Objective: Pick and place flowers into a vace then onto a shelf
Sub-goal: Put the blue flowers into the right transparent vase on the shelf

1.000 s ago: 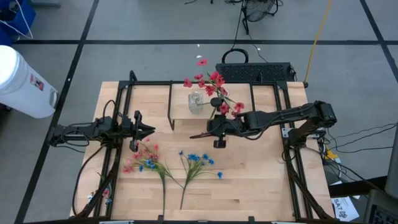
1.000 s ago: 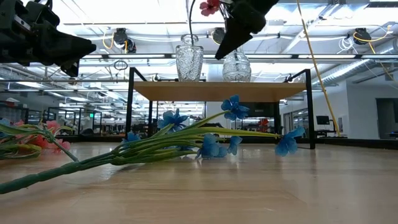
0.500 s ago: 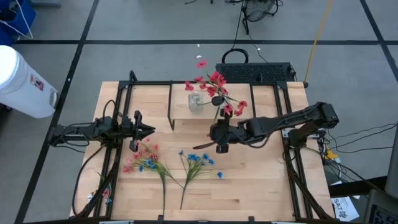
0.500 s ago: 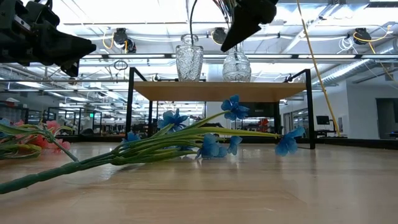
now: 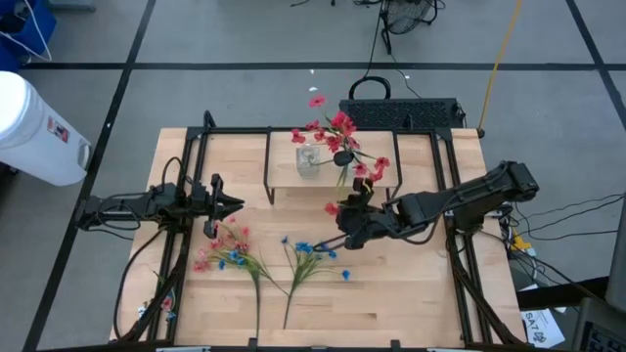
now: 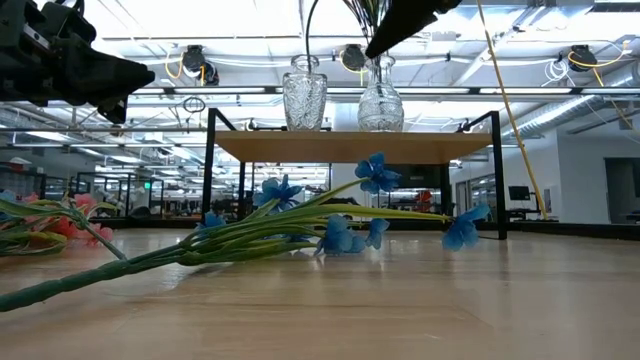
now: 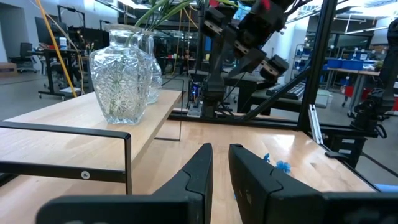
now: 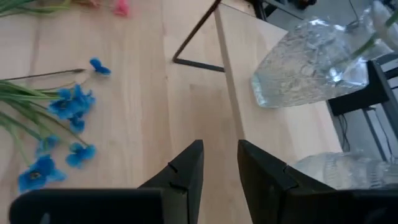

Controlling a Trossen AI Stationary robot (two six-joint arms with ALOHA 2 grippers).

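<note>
Both fingers of the right gripper (image 8: 219,165) stood slightly apart with nothing between them, above the table (image 5: 411,293) just in front of the shelf (image 5: 284,174). Two glass vases (image 6: 304,92) stood on the shelf; the red flowers (image 5: 337,132) were in one. The blue flowers (image 5: 313,256) lay on the table near the right gripper (image 5: 344,238), and the pink flowers (image 5: 223,246) lay beside them, nearer the left gripper (image 5: 235,203). That gripper hovered at the table's left side, its fingers (image 7: 200,169) a narrow gap apart, grasping nothing.
</note>
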